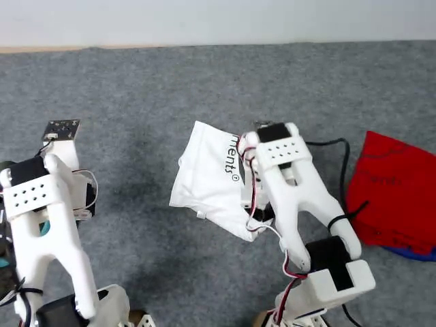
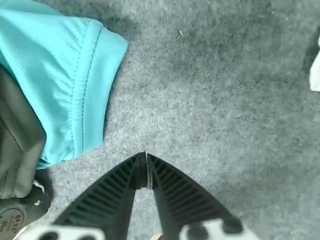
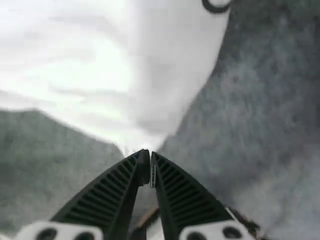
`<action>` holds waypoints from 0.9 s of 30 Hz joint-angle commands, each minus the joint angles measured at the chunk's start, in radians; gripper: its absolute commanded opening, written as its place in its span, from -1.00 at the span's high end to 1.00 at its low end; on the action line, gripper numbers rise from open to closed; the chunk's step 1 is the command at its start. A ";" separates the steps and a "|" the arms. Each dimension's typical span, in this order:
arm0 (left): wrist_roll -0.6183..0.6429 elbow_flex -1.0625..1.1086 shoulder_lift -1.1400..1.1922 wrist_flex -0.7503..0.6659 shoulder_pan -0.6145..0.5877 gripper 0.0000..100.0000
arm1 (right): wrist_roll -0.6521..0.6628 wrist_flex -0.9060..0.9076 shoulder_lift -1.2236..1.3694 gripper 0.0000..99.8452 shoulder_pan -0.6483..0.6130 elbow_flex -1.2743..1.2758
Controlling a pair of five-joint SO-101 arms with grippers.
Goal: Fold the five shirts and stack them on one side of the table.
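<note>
High view: the rumpled white shirt (image 1: 208, 178) is being pinched at its edge by the right gripper (image 3: 150, 154); the left gripper (image 2: 147, 159) is being shown closed, empty.

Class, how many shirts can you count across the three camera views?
5: white shirt mid-table, held by the right gripper; red shirt at the right edge, blue shirt peeking beneath; turquoise shirt and dark shirt beside the left arm. Others may be hidden.

high: fixed, above, looks down over table (image 1: 136, 88) | left wrist: close, down past left gripper (image 2: 147, 160) | right wrist: close, past right gripper (image 3: 150, 157); shares white shirt (image 3: 100, 60) with high
</note>
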 commanded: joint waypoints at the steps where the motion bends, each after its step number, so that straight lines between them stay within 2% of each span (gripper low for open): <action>1: 0.003 0.002 -0.032 0.006 0.000 0.99 | -0.009 -0.120 -0.031 0.98 0.010 0.081; 9: 0.002 0.036 -0.032 0.005 0.000 0.99 | -0.008 -0.065 0.021 0.98 0.015 0.203; 17: 0.002 0.038 -0.032 -0.008 0.000 0.99 | -0.009 0.056 -0.130 0.98 0.015 0.044; 24: 0.002 0.036 -0.032 -0.008 0.000 0.99 | -0.014 -0.108 -0.176 0.98 0.015 -0.025; 27: 0.002 0.038 -0.032 -0.006 0.000 0.99 | -0.087 -0.150 -0.136 0.93 0.010 -0.055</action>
